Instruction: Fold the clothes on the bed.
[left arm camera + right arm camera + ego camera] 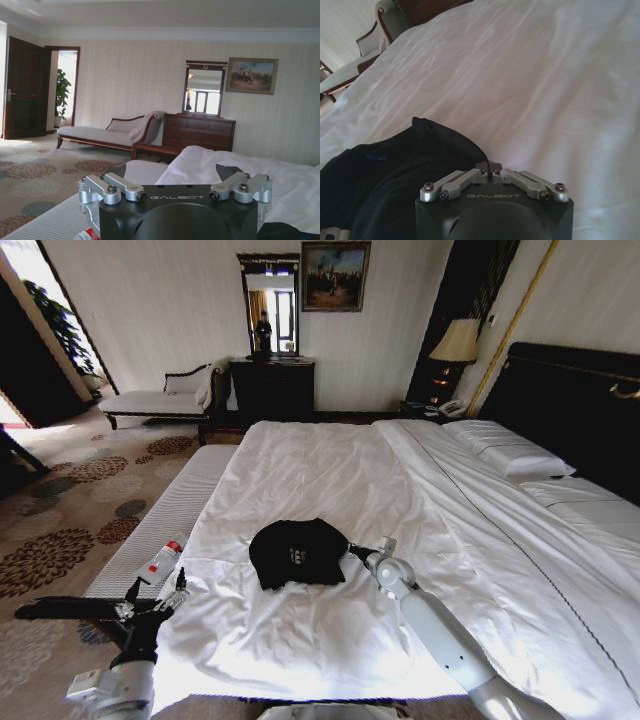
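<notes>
A black T-shirt (297, 552) is seen bunched into a rounded heap on the white sheet of the bed (330, 480), near the foot of the bed and slightly left of its middle in the head view; a little pale lettering is visible on its front. The right pincer (352, 551) is stretched out from the lower right and is placed at the right edge of the T-shirt. In the right wrist view the right pincer (489, 166) is seen drawn narrow, its dark tips meeting at the hem of the T-shirt (390, 185), where a fold of black cloth is raised off the sheet; a pinch on the cloth is indicated, though the contact itself is partly hidden by the tips. The white sheet of the bed (535, 85) is creased all around that spot. The left pincer (158, 592) is held off the bed's left side, above the pale padded bench (165, 520) that runs along the mattress, well apart from the T-shirt. In the left wrist view the left pincer (175, 187) is seen spread wide with nothing between its fingers. Beyond the bed, a chaise (107, 132), a dark dresser (199, 131) with a mirror (204, 89) and a framed painting (251, 75) are set against the far wall.
</notes>
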Controlling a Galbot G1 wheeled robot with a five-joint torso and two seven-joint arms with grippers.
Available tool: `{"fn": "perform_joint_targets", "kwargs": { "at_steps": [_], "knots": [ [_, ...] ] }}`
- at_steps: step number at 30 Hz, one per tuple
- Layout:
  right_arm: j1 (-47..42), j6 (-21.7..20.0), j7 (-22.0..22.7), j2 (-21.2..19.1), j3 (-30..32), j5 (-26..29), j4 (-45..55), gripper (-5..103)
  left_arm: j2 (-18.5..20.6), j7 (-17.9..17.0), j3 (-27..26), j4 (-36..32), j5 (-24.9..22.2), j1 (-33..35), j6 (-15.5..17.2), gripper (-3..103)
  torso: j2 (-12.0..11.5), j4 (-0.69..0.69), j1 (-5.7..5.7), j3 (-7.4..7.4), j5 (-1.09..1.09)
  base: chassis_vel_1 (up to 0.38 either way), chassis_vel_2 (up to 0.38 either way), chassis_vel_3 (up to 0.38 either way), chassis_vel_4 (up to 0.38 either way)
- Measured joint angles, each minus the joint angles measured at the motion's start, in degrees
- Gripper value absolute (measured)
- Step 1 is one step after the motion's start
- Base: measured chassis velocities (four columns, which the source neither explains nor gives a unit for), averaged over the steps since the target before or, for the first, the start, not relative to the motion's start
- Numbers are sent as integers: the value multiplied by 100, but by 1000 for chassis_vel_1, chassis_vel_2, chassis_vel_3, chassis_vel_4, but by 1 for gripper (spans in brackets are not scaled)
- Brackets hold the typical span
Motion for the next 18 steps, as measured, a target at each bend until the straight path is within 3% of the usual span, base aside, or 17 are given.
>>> {"fn": "perform_joint_targets", "kwargs": {
  "at_steps": [18],
  "knots": [
    [-333,225,-318,-58,296,14,509,0,182,-112,85,47,64,-231,187,100,0,0,0,0,-1,0,0,0,0]
  ]
}}
